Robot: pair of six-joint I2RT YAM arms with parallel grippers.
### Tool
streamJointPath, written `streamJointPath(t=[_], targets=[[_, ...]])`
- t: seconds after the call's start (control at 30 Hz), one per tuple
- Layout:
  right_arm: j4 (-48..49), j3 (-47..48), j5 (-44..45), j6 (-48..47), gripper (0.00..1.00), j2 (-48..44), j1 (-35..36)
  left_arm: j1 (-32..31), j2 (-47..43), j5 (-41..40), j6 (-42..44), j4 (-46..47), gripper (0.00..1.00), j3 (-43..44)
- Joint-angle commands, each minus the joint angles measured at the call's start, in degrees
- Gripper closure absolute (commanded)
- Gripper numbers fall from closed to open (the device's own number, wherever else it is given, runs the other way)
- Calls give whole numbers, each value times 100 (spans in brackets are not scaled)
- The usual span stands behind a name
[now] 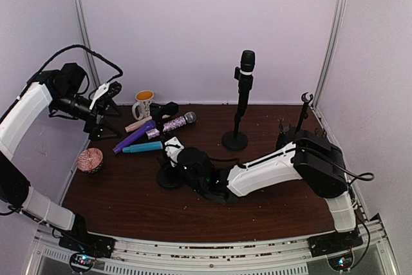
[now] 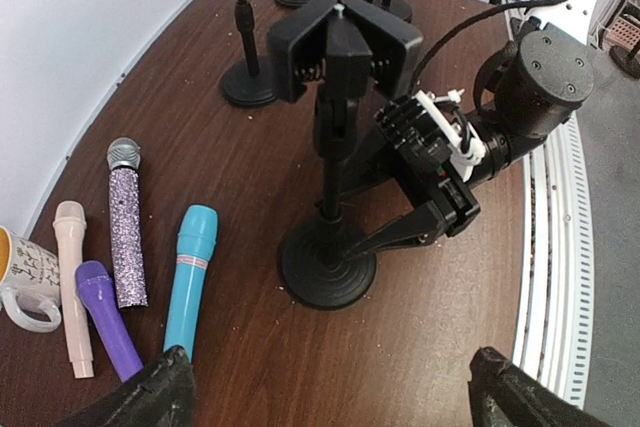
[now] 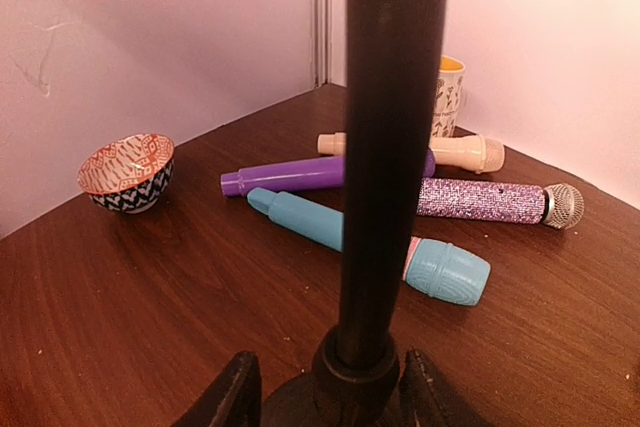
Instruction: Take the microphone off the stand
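A black microphone stands upright in the clip of a black stand at the back middle of the table. Nearer, a second black stand has an empty clip. My right gripper is low at this stand, its fingers open on either side of the pole just above the round base. My left gripper is raised at the far left, open and empty, its fingertips far apart and well away from the microphone.
Four microphones lie at the back left: purple, blue, glittery and cream. A mug stands behind them. A patterned bowl sits at the left edge. A third, empty stand is at the right wall.
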Motion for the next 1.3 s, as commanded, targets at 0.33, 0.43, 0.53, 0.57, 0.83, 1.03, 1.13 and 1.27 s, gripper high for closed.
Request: streamJointPath(t=[0.33,0.43,0.53,0.57,0.83,1.03,1.13,1.27], targets=[[304,285,492,-32,91,278,29,47,-326,-344,-606,504,2,-301],[410,178,483,-26,100,131,34,50,-399,-323,-740,687,2,-492],[684,-118,293,135,100,-246,31,45,-494,-136,-816,867,2,-865],[745,-227,145,203,100,-416,31,51,-522,-34,-809,906,2,-1000],[631,-601,-1099,959,100,-1665,44,-313,-582,311,-955,1331,18,-1564],[791,-421,-1640,1341,100,-1934,72,-844,-592,469,-1209,1538,26,-1588],[592,-216,-1774,1290,100,-1965,126,-1043,-641,643,-1281,1538,30,-1521],[418,-49,-1788,1152,100,-1998,208,-1177,-687,922,-1394,1538,36,-1378]])
